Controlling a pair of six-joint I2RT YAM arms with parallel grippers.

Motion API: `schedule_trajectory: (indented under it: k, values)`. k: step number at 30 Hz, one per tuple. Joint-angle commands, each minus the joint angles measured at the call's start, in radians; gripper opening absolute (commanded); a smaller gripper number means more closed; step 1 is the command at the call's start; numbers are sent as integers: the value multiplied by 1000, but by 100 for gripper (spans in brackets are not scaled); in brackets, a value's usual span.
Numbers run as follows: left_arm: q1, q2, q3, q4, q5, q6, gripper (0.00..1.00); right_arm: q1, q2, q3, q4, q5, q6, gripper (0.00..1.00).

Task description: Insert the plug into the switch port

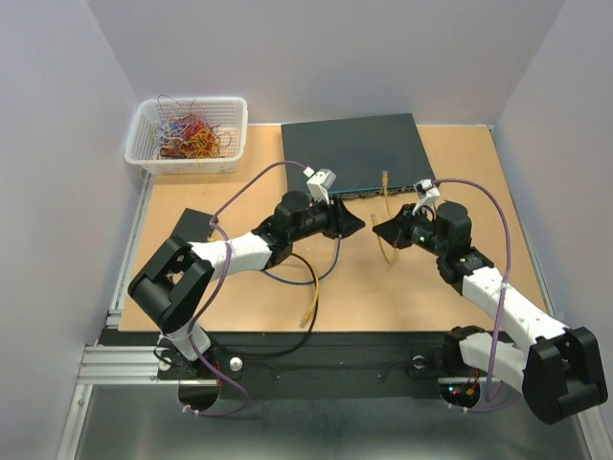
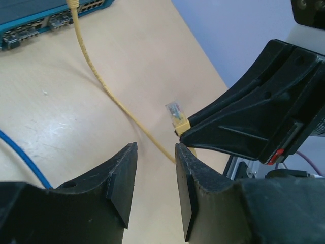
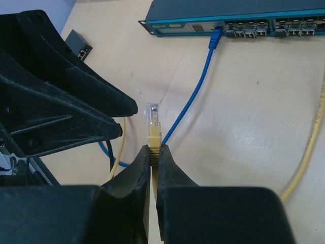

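Right wrist view: the RJ45 plug (image 3: 153,119) continues the line of the fingers, clear tip pointing away from them. Bare tabletop (image 3: 244,112) lies between it and the network switch (image 3: 228,12), crossed by a blue cable (image 3: 200,81). The left gripper (image 2: 156,148) is partly spread and holds nothing. The plug sits just past its tips, and the right gripper (image 3: 154,150) pinches the yellow boot.

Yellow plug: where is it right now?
In the right wrist view, the yellow plug sticks out of the shut right gripper at mid-table, short of the switch, with the open left gripper beside it.
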Motion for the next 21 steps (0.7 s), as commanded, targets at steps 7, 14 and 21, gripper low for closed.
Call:
schedule_trajectory:
  k: [7,14,21]
  values:
    - [-14,-13,25,204,-16,-83,47,23,-2,-1,72,-3,-14,0]
    - [-22,32,49,223,-7,-106,47,52,-10,2,69,30,-20,0]
    - [-40,70,75,213,-18,-108,47,64,-15,3,70,43,-23,0]
